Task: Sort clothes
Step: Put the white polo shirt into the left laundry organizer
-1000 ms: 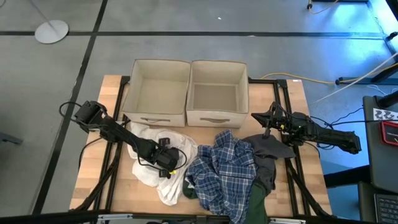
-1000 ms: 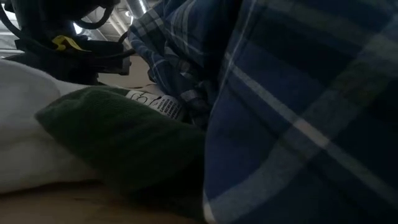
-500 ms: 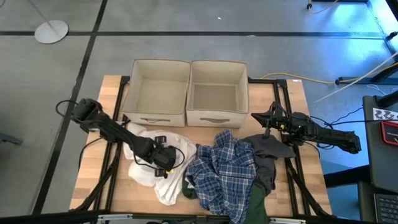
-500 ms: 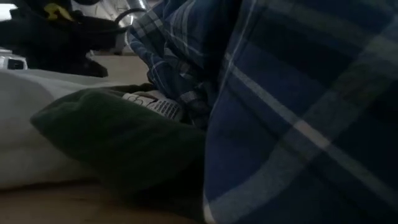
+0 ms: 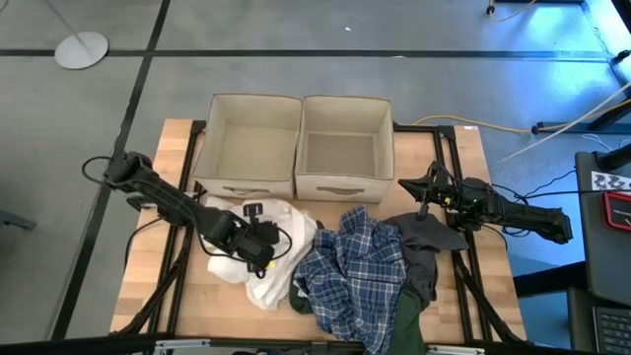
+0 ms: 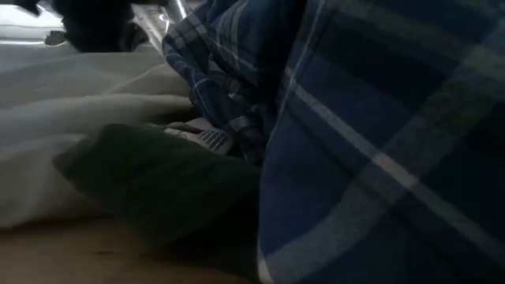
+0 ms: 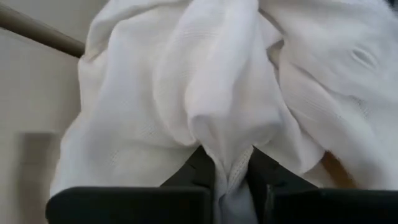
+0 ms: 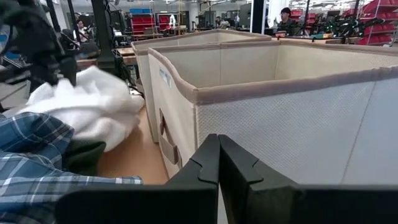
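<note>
Table [image 5: 463, 148] carries two beige boxes [image 5: 296, 148] in the upper middle of the high view, both without clothes. Below them, the plaid garment [image 5: 350, 266], dark grey garment [image 5: 424, 242] and dark green garment [image 6: 158, 181] lie in a pile. Left of centre, the white garment [image 5: 281, 247] is now bunched and lifted, since the left gripper [image 7: 231, 171] has clamped on a fold. Sorting probably begins. The right gripper [image 8: 218, 152] waits at right, fingers together.

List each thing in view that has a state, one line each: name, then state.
left gripper: shut on the white garment
white garment: bunched, pinched by the left gripper
plaid garment: crumpled on the table
green garment: partly under the plaid garment
grey garment: lying loose
right gripper: shut, holding nothing
two fabric boxes: open-topped, empty
</note>
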You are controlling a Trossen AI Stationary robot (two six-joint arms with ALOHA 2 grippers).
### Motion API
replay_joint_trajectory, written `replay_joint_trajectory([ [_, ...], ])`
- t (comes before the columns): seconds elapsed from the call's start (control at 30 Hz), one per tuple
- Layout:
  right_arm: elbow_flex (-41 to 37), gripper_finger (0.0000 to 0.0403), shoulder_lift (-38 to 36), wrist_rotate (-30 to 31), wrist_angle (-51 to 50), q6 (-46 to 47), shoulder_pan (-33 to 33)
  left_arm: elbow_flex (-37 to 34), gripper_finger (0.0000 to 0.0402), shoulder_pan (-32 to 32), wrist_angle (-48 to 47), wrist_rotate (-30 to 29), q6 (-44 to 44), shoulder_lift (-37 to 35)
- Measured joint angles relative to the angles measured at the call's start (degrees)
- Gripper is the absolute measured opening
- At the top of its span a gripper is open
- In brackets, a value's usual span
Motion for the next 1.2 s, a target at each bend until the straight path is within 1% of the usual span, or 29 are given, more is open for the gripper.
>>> replay_joint_trajectory([
  [0.23,0.0,0.0005,0.0,-0.02,-0.02,0.0,0.02,3.4,0.0029,-0.69,-0.47,-5.11,0.54,-4.43],
  [0.4,0.0,0.0005,0.0,-0.02,-0.02,0.0,0.01,6.58,0.0026,-1.38,-0.39,-9.09,3.53,-6.85],
  [0.53,0.0,0.0005,0.0,-0.02,-0.02,0.0,0.02,9.72,0.0031,-1.36,-0.28,-12.99,6.93,-8.4],
  [0.7,0.0,0.0005,0.0,-0.02,-0.02,0.0,0.01,13.2,0.0027,-1.36,-0.01,-19.75,12.47,-9.95],
  [0.97,0.0,0.0005,0.0,-0.04,-0.09,-0.02,0.0,17.46,0.0032,-1.18,1.47,-31.24,20.32,-12.68],
  [1.03,0.0,0.0005,0.0,-0.04,-0.11,0.0,0.02,17.83,0.0029,-0.81,4.11,-32.72,23.32,-13.89],
  [1.2,0.0,0.0005,0.0,0.0,-0.09,-0.02,0.02,17.86,0.0034,0.17,11.14,-33.34,34.02,-17.33],
])
